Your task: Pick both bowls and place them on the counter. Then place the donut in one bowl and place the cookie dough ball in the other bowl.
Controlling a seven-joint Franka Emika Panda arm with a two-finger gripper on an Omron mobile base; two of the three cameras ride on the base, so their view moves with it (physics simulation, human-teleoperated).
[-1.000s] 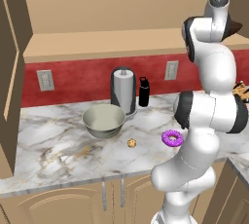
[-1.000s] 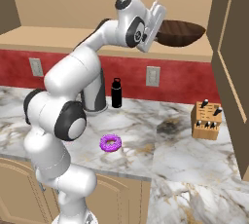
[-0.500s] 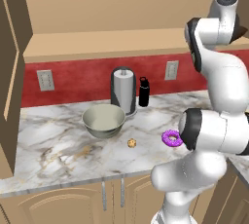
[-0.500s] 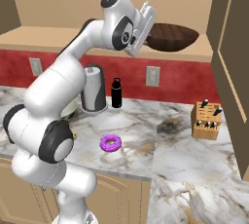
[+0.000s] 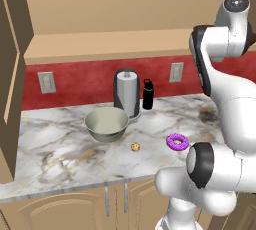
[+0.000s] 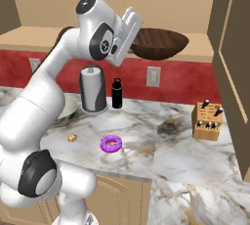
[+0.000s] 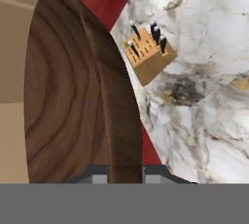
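Wooden bowl (image 6: 158, 44) is up in the air right now, held high over the bench (image 6: 161, 155), roughly above the black bottle (image 6: 116, 93) and the wall outlet. The claw (image 6: 131, 39) is clamped shut on its rim; in the hand view the rim runs right down between the tips. From the right side the bowl sits about level, mouth up, its wide side stretching out to the right, away from the claw.

Progress-wise I'd call it maybe a quarter done. The grey-green bowl (image 5: 106, 124) is already sitting on the bench beside the paper towel holder (image 5: 127, 93). The purple donut (image 5: 177, 142) and the little cookie dough ball (image 5: 135, 147) are both lying loose on the marble, near the front edge, not in anything yet. So: set this bowl down, then two drops.
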